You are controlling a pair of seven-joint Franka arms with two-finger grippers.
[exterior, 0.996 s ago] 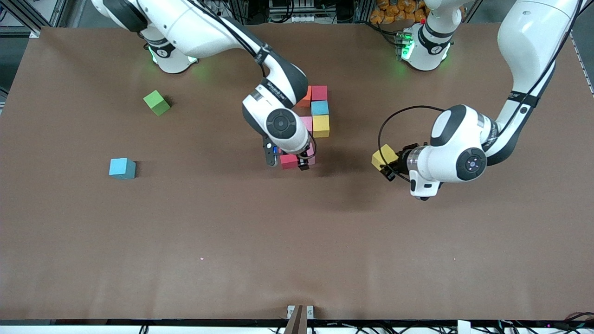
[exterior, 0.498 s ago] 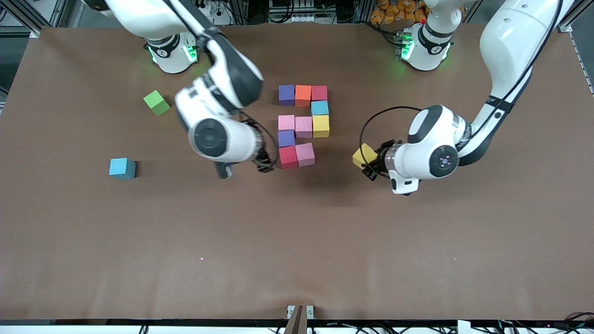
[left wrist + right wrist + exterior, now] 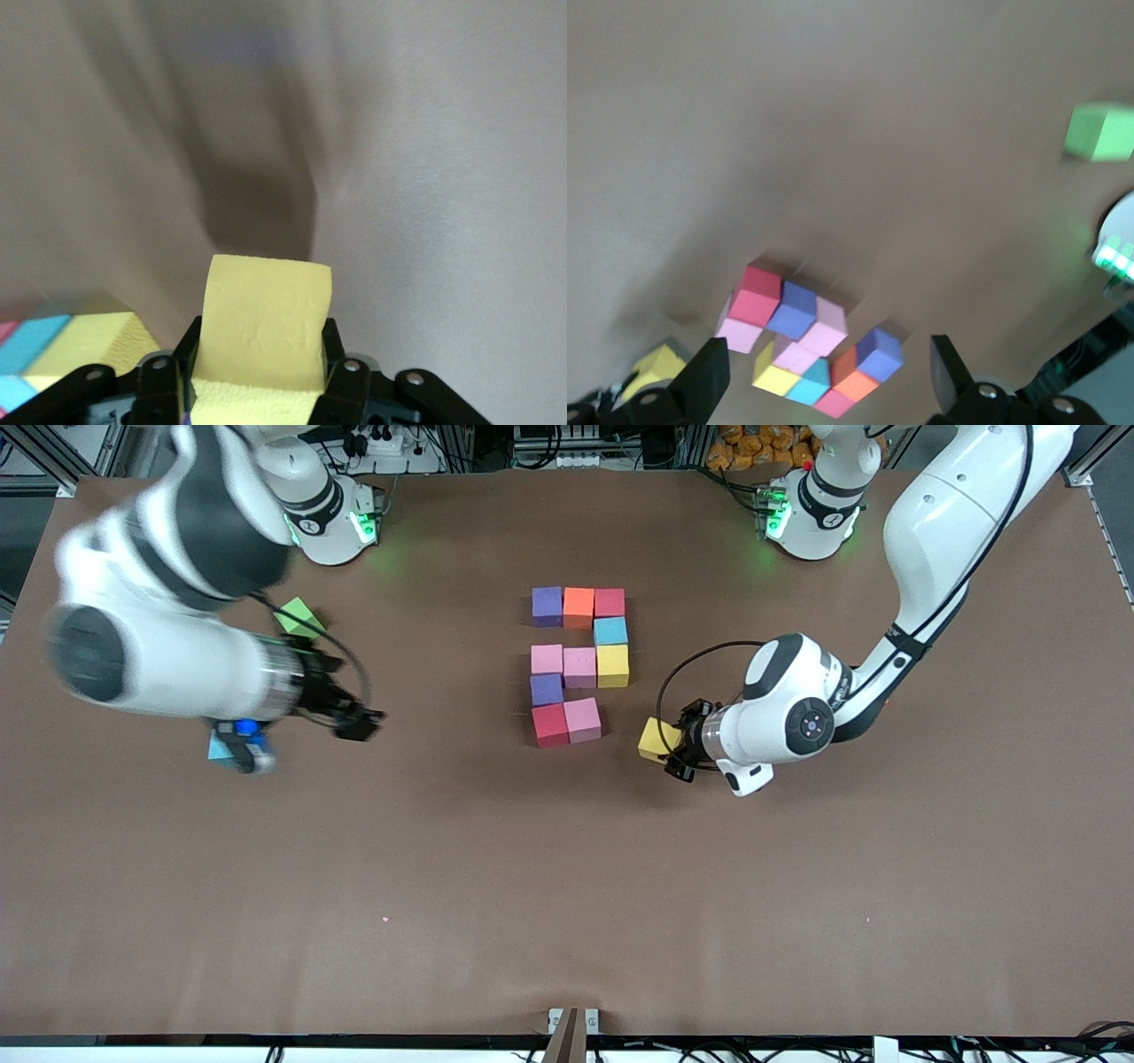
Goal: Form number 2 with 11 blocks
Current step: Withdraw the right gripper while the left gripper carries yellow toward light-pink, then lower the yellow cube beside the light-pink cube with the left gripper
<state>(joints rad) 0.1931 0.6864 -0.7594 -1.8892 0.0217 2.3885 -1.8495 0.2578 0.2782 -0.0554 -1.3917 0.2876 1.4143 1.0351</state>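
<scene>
Mid-table, on brown matte cloth point(image 3: 567, 886): ten foam cubes packed edge to edge as an unfinished blocky 2 point(image 3: 580, 664), faces soft and finely pitted. Just beside its nearest row, toward the left arm's end: a yellow cube point(image 3: 657, 739), pinched between the left gripper's point(image 3: 671, 746) black fingers point(image 3: 344, 376), tilted above the cloth. Over the right arm's end, near a lime cube point(image 3: 297, 616) and a spare blue cube point(image 3: 218, 749): right gripper point(image 3: 359, 722), jaws spread wide, holding nothing.
</scene>
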